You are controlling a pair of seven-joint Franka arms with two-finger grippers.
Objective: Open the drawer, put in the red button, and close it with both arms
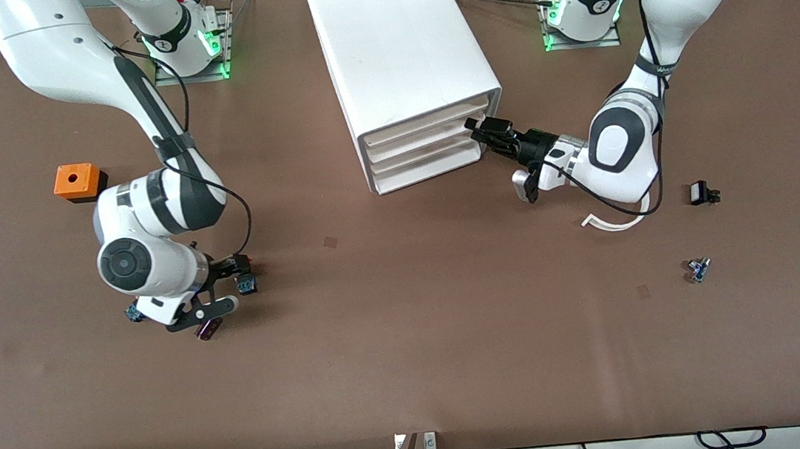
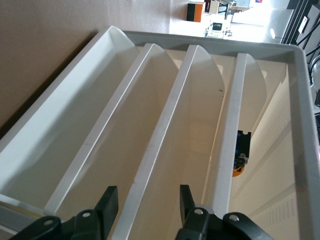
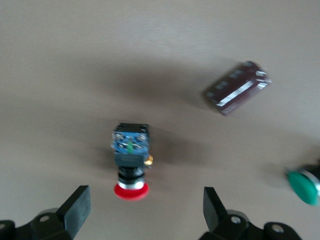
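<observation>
- Left end effector (image 1: 483, 129): at the cabinet (image 1: 401, 61) front, at the corner toward the left arm's end of the table. Fingers (image 2: 107, 201) part-spread, straddling one front lip of the stacked trays. Not clamped as far as the wrist view shows; nothing held yet.
- Which tray it straddles: wrist view shows several parallel lips; looks like the drawer (image 1: 429, 151), the middle one, but can't confirm.
- Right end effector (image 3: 142, 206): over the table near the right arm's end, fingers spread wide, empty. Red button (image 3: 130, 157) lies on the table beneath it, between the fingers' lines, not touched.
- Button orientation: on its side, long axis flat on the table. Red cap points toward the right end effector's own body in the wrist view, blue base away from it.
- Nearby: dark maroon cylinder (image 3: 237, 88) and a green-capped button (image 3: 303, 186), both close to the red one. Orange box (image 1: 76, 182) well apart. Small black parts (image 1: 703, 192) toward the left arm's end.
- Step in hand (judgement): grip the lip, pull drawer straight out along its rails. Do well: seat fingers fully over the lip before pulling, keep the pull level, no twist, else tray jams or cabinet slides.
- Right arm: pinch the button across its black body, clear of the green cap.
</observation>
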